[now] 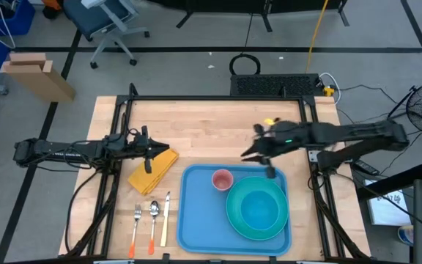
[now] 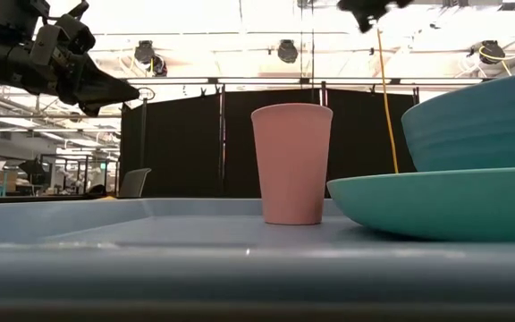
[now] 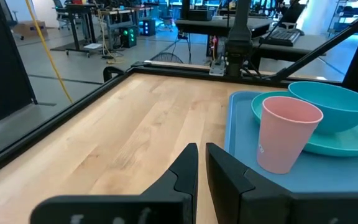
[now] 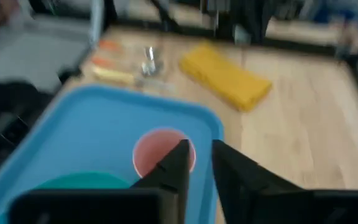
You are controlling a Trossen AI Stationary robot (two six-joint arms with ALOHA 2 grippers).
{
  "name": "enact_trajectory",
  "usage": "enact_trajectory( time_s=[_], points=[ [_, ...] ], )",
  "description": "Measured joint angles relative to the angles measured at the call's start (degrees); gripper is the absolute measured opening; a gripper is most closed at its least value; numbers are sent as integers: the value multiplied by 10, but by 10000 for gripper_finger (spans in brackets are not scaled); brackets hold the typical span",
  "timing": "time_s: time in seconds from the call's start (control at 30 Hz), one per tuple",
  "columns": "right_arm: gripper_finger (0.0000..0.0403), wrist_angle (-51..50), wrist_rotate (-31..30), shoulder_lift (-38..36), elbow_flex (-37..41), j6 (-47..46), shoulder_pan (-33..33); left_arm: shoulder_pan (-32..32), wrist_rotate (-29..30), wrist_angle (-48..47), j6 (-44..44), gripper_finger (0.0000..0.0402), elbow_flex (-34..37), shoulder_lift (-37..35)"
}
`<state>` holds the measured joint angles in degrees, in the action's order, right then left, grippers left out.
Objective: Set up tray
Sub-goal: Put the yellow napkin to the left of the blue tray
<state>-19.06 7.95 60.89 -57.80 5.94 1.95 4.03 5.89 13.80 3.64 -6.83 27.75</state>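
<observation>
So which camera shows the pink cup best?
The low view: the pink cup stands upright on the tray, seen whole and close. The left wrist view shows it at an angle; the high view, only its small rim from above; the right wrist view, blurred behind an end effector.

This is a robotics lab inside a big open industrial hall. The wooden surface (image 1: 218, 132) sits in a black metal frame on a grey concrete floor marked with dark lines, cables trailing off it. A rolling office chair (image 1: 105, 20) stands nearby. Beyond are black partition screens (image 2: 266, 143), ceiling spotlights (image 2: 286, 50), and more workstations with monitors (image 3: 98, 25).
</observation>
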Motion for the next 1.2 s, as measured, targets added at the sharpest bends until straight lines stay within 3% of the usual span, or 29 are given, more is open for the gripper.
enact_trajectory(
  time_s=[0.1,0.2,0.53,0.73,0.97,1.2],
  points=[
    [8,73,40,-103,96,-7,-23,0,0,0,0,35,0,0],
    [8,112,72,-195,177,-14,-51,0,0,0,0,35,0,0],
    [1,184,56,-397,361,-114,-166,0,1,2,0,35,0,0],
    [1,271,58,-436,446,-92,-183,0,17,4,12,35,0,0],
    [0,327,58,-438,499,-72,-215,9,147,-29,111,35,0,4],
    [0,334,58,-438,510,-72,-219,82,137,-160,184,36,-48,64]
  ],
)
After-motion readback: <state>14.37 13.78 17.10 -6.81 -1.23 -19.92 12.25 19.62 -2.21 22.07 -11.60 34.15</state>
